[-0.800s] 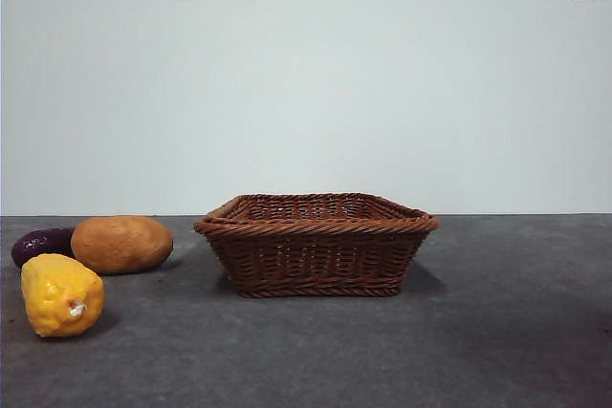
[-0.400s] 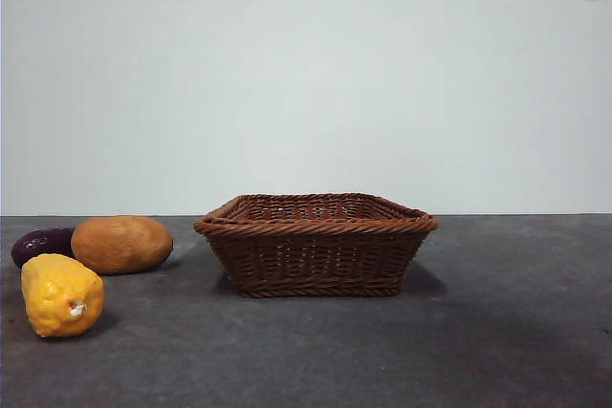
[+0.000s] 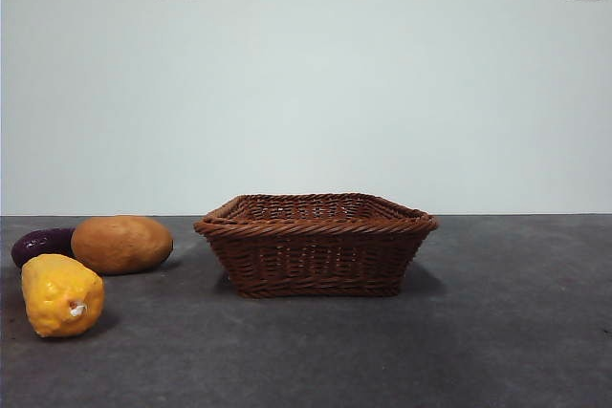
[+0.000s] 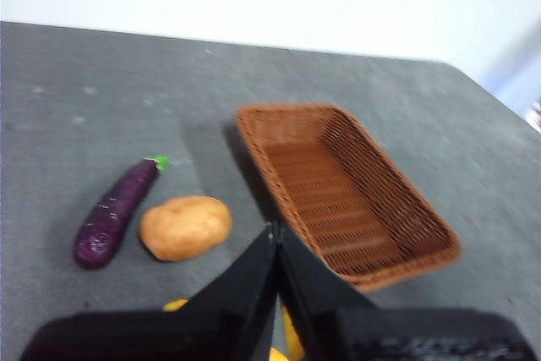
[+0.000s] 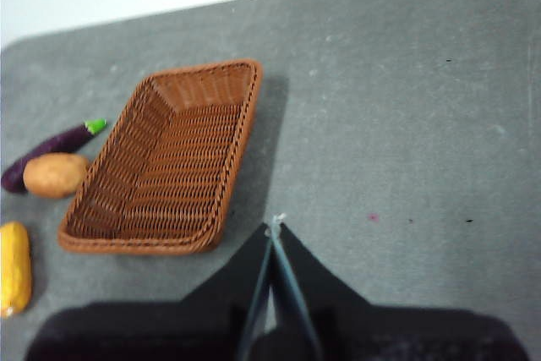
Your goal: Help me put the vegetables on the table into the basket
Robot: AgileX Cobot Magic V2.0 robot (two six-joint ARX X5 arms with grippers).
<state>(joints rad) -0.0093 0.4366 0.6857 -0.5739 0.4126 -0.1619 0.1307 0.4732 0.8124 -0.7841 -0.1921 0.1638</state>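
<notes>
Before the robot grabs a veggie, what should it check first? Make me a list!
1. Basket has nothing inside: ok.
2. Potato, eggplant and yellow vegetable all lie on the table, outside the basket: ok.
3. Left tool is holding nothing, jaws shut: not ok, open before grasping.
4. Right tool is holding nothing, jaws shut: not ok, open before grasping.
5. Eggplant and potato touching each other: cannot tell.
</notes>
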